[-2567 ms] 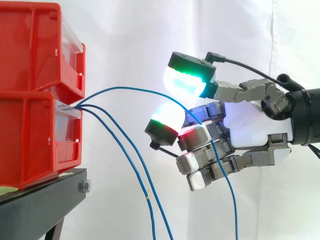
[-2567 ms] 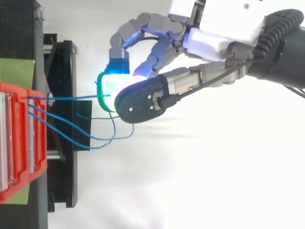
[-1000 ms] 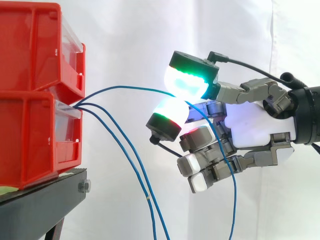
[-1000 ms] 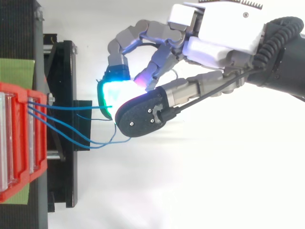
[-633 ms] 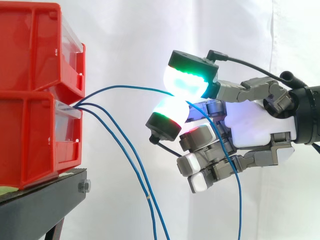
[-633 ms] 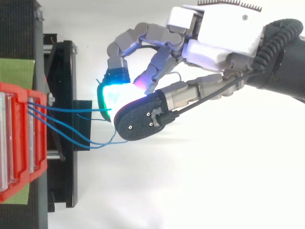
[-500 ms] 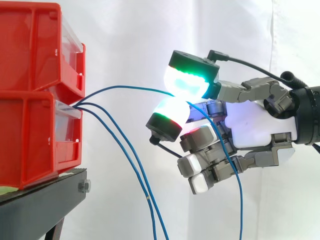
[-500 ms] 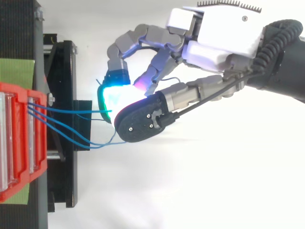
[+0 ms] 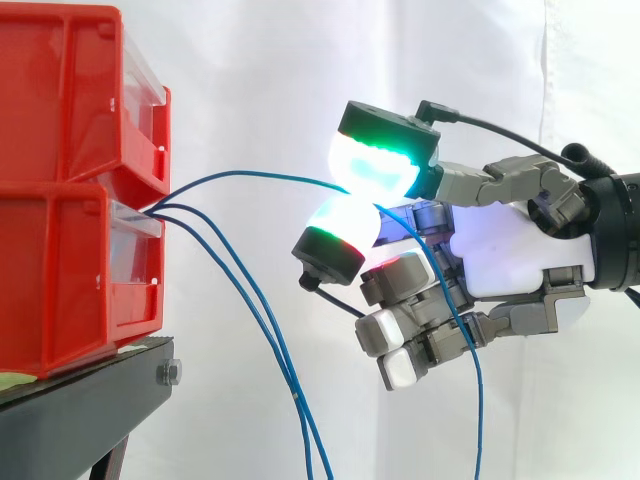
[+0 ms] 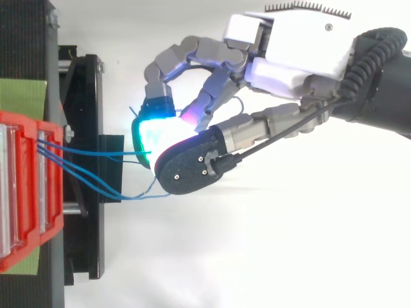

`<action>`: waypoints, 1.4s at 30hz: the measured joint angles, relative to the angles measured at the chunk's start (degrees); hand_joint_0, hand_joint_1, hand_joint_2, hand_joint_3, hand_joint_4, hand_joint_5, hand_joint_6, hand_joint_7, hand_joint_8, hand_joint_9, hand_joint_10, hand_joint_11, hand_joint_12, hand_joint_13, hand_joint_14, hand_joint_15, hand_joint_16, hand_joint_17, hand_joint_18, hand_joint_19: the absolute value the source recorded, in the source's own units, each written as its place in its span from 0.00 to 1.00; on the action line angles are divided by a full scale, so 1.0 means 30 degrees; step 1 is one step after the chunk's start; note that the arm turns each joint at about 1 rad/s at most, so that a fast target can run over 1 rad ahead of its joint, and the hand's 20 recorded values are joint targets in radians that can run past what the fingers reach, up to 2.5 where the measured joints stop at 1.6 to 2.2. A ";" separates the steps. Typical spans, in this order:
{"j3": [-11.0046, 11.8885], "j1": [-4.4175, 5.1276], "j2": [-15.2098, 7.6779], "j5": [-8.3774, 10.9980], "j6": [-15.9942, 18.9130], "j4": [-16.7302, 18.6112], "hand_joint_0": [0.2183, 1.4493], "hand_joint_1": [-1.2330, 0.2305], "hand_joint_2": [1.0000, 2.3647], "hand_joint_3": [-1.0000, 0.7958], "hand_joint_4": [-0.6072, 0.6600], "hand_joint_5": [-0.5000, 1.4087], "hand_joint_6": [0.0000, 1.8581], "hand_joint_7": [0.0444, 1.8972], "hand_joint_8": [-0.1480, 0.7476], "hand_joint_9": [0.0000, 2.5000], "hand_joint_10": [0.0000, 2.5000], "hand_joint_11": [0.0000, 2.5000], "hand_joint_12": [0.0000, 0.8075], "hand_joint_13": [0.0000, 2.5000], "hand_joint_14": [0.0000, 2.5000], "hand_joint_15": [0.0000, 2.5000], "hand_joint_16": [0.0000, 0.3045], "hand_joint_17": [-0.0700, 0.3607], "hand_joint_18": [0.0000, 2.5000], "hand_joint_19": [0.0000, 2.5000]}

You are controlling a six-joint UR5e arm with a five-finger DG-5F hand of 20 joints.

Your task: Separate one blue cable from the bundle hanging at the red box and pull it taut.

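Note:
Three thin blue cables come out of the lower red bin point(image 9: 70, 270). The uppermost blue cable point(image 9: 250, 176) arcs right into my hand point(image 9: 500, 250). There two glowing green-and-white fingertips point(image 9: 375, 160) press together on it, and its tail drops down past the curled lower fingers. The hand is shut on this cable, which still bows gently and is not stretched straight. The other two cables point(image 9: 250, 300) hang down side by side, left of the hand and apart from it. From above, the hand point(image 10: 295, 45) reaches in from the right, and the pinched cable point(image 10: 96, 153) runs from the bin to the fingertips.
Two red bins are stacked on a black stand point(image 9: 90, 400) at the left, against a white curtain. The stand's black bracket point(image 10: 83, 128) juts out under the cables, close to the fingertips. Open room lies below and in front of the hand.
The two glowing fingertips have closed together on the top cable, where a gap showed before. The cable's hanging tail has shifted slightly right. The lower two cables have drawn closer together.

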 measured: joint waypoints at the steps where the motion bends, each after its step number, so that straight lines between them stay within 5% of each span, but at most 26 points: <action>1: 0.0001 -0.0001 0.0001 0.0000 0.0000 0.0000 0.45 0.31 0.01 0.40 0.42 0.17 0.53 0.68 0.50 0.47 0.01 0.51 0.43 0.37 0.01 0.36 0.15 0.41 0.28 0.30; 42: -0.0038 -0.0006 0.0003 0.0020 0.0000 0.0000 0.45 0.31 0.01 0.41 0.43 0.17 0.53 0.66 0.53 0.45 0.01 0.49 0.45 0.37 0.01 0.34 0.15 0.40 0.29 0.31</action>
